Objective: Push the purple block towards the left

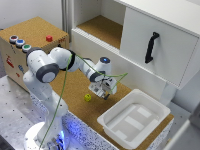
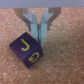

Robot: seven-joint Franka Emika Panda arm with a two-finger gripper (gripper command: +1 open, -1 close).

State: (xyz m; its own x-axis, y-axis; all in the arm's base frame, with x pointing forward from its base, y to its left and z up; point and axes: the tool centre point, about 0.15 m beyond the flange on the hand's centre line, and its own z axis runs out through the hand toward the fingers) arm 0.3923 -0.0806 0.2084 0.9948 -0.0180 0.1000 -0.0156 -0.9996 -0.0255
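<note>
Cork-topped work surface point(image 1: 75, 92) over a speckled base, backed by a white cabinet point(image 1: 155, 40) with one black handle point(image 1: 151, 47) and an open cork-floored shelf point(image 1: 102, 29). At the exterior view's left, one cork-faced box point(image 1: 30, 40) carrying three round buttons in a row, one red object apart. One white plastic tray point(image 1: 134, 119) near the corner at the exterior view's right. One white Panda arm point(image 1: 50, 70), trailing a green cable point(image 1: 65, 95).

Gripper point(image 1: 104, 91) low over the cork, just beside one small yellow object point(image 1: 88, 97). Purple block not made out in the exterior view.

Wrist view only: one purple block point(image 2: 28, 52) with yellow letters, resting on the cork, corner tucked against the pale fingers point(image 2: 43, 30). Gripper point(image 2: 38, 36) fingers drawn nearly together, gripping nothing, one side touching the block.
</note>
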